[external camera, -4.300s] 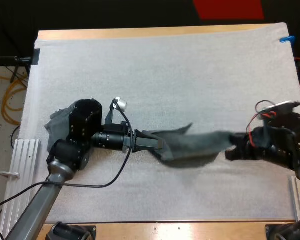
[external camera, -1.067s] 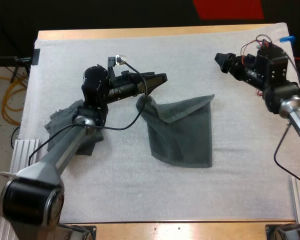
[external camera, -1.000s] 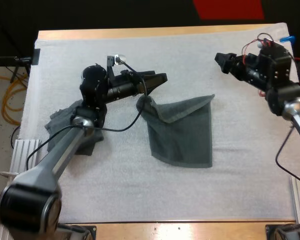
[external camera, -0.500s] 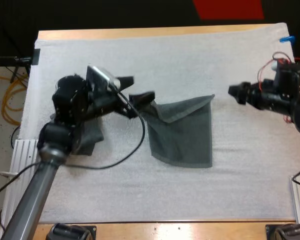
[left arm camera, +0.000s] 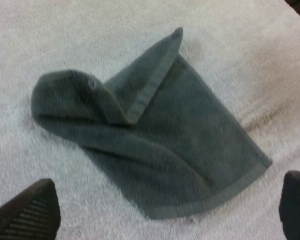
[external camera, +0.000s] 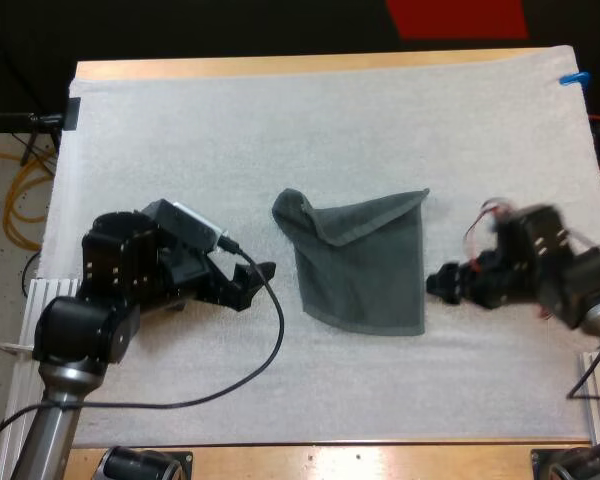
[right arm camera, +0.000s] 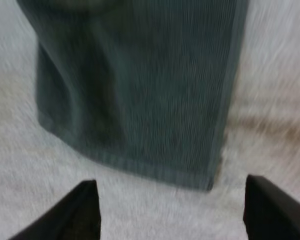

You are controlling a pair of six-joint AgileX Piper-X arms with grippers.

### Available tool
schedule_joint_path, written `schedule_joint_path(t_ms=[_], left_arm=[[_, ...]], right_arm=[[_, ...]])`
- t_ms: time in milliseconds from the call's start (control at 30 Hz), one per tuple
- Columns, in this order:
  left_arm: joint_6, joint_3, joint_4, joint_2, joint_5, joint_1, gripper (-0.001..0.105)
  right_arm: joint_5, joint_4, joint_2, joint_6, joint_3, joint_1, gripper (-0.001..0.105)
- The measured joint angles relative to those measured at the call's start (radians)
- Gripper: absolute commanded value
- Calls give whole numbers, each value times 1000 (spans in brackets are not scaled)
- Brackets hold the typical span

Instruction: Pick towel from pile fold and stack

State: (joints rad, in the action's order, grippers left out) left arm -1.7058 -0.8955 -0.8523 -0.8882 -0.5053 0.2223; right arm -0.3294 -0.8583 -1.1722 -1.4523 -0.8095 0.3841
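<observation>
A dark grey-green towel (external camera: 365,265) lies folded on the white mat (external camera: 330,130) near the table's middle. Its far left corner is bunched and curled over. My left gripper (external camera: 258,282) is high up to the towel's left, open, a short gap away and pointing at it. In the left wrist view the towel (left arm camera: 155,135) lies ahead of the spread fingers (left arm camera: 32,210), with nothing between them. My right gripper (external camera: 440,284) is just off the towel's right edge near its near corner, open. The right wrist view has the towel's hem (right arm camera: 140,85) just beyond the parted fingers (right arm camera: 77,210).
The mat covers nearly the whole table, with bare stretches beyond and in front of the towel. Metal rails stand at the table's left edge (external camera: 52,300) and right edge (external camera: 597,395). The wooden front edge (external camera: 330,460) runs along the near side.
My left arm drew back from the towel's far left corner and moved to its left. My right arm came down by the towel's right edge. The towel was let go and now lies on the mat.
</observation>
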Motion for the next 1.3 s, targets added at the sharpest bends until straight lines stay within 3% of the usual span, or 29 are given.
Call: schedule_joint_path(t_ms=[200, 533, 633, 800, 933, 1133, 1300], left_arm=[[0, 37, -15, 15, 2, 0, 85], [0, 38, -39, 15, 4, 0, 85], [0, 38, -54, 15, 4, 0, 85], [0, 38, -65, 15, 4, 0, 85], [0, 38, -65, 15, 5, 0, 85], [0, 38, -65, 15, 5, 0, 85], [0, 38, -65, 15, 5, 0, 85]], right_arm=[[-48, 210, -81, 150, 148, 28, 59], [-179, 323, -289, 196, 173, 28, 55], [-189, 326, -323, 196, 173, 28, 43], [-237, 346, -340, 199, 173, 28, 0], [-280, 352, -339, 223, 173, 51, 0], [-288, 403, -339, 313, 173, 257, 0], [-294, 608, -339, 506, 173, 493, 0]])
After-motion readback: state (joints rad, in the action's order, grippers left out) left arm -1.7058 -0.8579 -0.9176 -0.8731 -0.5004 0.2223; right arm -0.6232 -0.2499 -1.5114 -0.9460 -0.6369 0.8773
